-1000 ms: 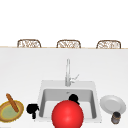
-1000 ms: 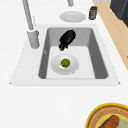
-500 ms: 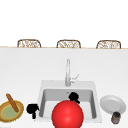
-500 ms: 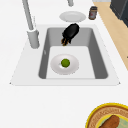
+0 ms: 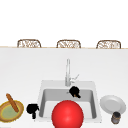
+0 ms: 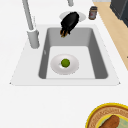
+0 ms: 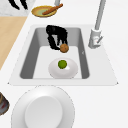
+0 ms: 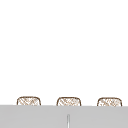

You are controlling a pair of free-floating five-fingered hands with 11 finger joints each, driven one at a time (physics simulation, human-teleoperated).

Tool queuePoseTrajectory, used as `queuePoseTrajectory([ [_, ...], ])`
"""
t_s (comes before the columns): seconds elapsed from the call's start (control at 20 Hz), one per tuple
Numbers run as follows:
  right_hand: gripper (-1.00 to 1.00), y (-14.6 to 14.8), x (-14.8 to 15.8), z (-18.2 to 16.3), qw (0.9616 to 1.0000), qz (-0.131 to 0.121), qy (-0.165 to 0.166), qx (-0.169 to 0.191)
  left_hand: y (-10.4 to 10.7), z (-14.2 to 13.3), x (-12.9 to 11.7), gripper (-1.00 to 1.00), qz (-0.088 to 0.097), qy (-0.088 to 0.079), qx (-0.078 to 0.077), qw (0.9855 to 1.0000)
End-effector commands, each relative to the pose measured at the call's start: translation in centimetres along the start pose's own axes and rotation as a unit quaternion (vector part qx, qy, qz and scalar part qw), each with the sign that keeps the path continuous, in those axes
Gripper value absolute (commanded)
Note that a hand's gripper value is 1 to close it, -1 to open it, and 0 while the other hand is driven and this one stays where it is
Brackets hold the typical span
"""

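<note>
My right hand (image 5: 74,91) hangs over the back of the sink (image 5: 93,101), fingers pointing down. In the right side view this hand (image 7: 57,34) pinches a small brown round thing (image 7: 64,48) at its fingertips. Below it, on the sink floor, a white dish (image 7: 53,71) holds a green lime (image 7: 62,64); the lime (image 6: 65,63) also shows from the left, with the hand (image 6: 70,21) above and beyond it. My left hand (image 5: 32,110) floats over the counter left of the sink, fingers relaxed. A big red ball (image 5: 67,115) covers the sink's front edge in the front view.
A faucet (image 5: 67,72) stands behind the sink. Left of the sink sits a yellow bowl (image 5: 6,113) with a bread stick. On the right are a white plate (image 5: 112,103) and a dark jar (image 5: 116,117). Three chair backs line the far counter edge.
My right hand has risen out of the sink with the brown thing in its fingers, drifting toward the sink's right end. The left hand has stayed put.
</note>
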Motion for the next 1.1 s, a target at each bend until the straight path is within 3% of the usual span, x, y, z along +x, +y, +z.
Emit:
queuePoseTrajectory([
  [0.0, 1.0, -2.2, -1.0, 1.0, 0.9985, -0.021, 0.05, 0.008, 0.0, 0.0, 0.0, 0.0, 0.0, 0.0, 0.0, 1.0],
  [0.2, 1.0, -4.6, -2.0, 2.0, 0.9967, -0.022, 0.078, 0.009, 0.0, 0.0, 0.0, 0.0, 0.0, 0.0, 0.0, 1.0],
  [0.3, 1.0, -5.6, -2.5, 2.7, 0.9956, -0.035, 0.086, 0.006, 0.0, 0.0, 0.0, 0.0, 0.0, 0.0, 0.0, 1.0],
  [0.6, 1.0, -8.0, -5.2, 6.0, 0.9966, -0.028, 0.077, 0.001, 0.0, 0.0, 0.0, 0.0, 0.0, 0.0, 0.0, 1.0],
  [1.05, 1.0, -6.9, -7.4, 12.1, 0.9978, -0.032, 0.052, -0.027, 0.0, 0.0, 0.0, 0.0, 0.0, 0.0, 0.0, 1.0],
])
